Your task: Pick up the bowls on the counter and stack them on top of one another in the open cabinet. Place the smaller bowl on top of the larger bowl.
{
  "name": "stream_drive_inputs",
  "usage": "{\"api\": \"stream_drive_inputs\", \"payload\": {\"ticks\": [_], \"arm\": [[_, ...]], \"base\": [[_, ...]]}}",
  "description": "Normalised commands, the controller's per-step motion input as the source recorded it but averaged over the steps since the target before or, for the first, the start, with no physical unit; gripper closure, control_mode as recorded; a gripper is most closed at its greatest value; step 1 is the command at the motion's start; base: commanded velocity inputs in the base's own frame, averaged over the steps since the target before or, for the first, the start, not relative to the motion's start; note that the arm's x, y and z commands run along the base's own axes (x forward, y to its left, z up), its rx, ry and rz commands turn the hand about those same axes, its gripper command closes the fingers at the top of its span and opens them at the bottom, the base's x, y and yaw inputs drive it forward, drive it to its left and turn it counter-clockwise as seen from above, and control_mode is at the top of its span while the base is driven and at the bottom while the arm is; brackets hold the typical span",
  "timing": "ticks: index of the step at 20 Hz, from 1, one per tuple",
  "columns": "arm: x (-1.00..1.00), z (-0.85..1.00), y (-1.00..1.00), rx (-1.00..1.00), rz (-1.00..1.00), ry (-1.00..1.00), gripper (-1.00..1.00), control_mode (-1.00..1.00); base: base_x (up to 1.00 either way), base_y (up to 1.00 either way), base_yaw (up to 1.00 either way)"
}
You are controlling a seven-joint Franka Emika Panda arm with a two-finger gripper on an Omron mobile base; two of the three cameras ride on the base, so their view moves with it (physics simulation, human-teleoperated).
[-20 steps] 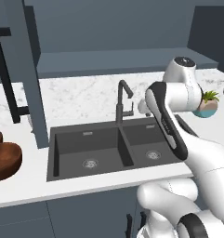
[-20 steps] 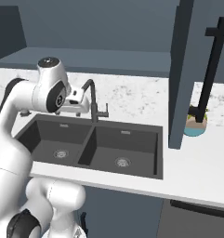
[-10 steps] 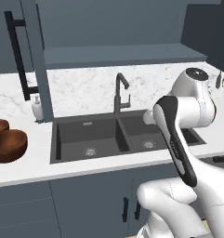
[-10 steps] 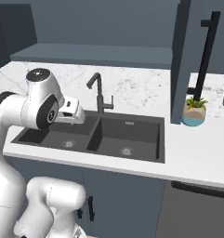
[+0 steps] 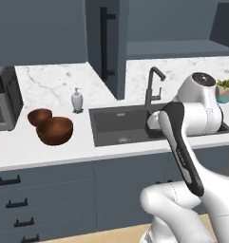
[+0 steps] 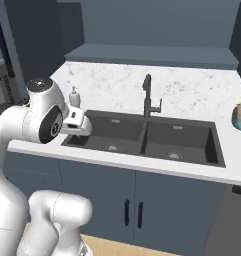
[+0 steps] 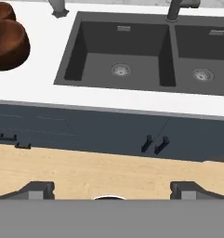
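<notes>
Two reddish-brown wooden bowls sit touching on the white counter (image 5: 21, 147), left of the sink. The smaller bowl (image 5: 39, 116) is behind, the larger bowl (image 5: 55, 131) in front. In the hand view both lie at the top left: the larger bowl (image 7: 9, 44), and the smaller bowl (image 7: 2, 10) cut by the edge. My gripper (image 7: 112, 190) is open and holds nothing, hanging in front of the counter edge, well right of the bowls; the hand (image 6: 76, 124) shows beside the sink. The open cabinet (image 5: 173, 47) has its door handle (image 5: 105, 42) above the sink.
A dark double sink (image 5: 130, 124) with a black faucet (image 5: 153, 88) fills the middle of the counter. A soap dispenser (image 5: 77, 100) stands behind the bowls, a dark appliance (image 5: 2, 102) at far left and a potted plant (image 5: 225, 90) at far right. Drawers and cabinet doors (image 7: 153, 144) lie below.
The whole picture has shifted: the base has driven left, so the bowls now stand further into view. The gripper stays open and empty.
</notes>
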Motion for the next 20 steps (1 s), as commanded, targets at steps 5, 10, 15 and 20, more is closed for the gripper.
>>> {"api": "stream_drive_inputs", "payload": {"ticks": [5,10,15,20], "arm": [[0.0,0.0,0.0,0.0,0.0,0.0,-1.0,1.0],[0.0,0.0,0.0,0.0,0.0,0.0,-1.0,1.0],[0.0,0.0,0.0,0.0,0.0,0.0,-1.0,1.0],[0.0,0.0,0.0,0.0,0.0,0.0,-1.0,1.0]], "base": [[-0.88,0.6,0.0],[-0.13,0.86,0.0],[0.16,0.88,0.0],[0.47,0.61,0.0]]}}
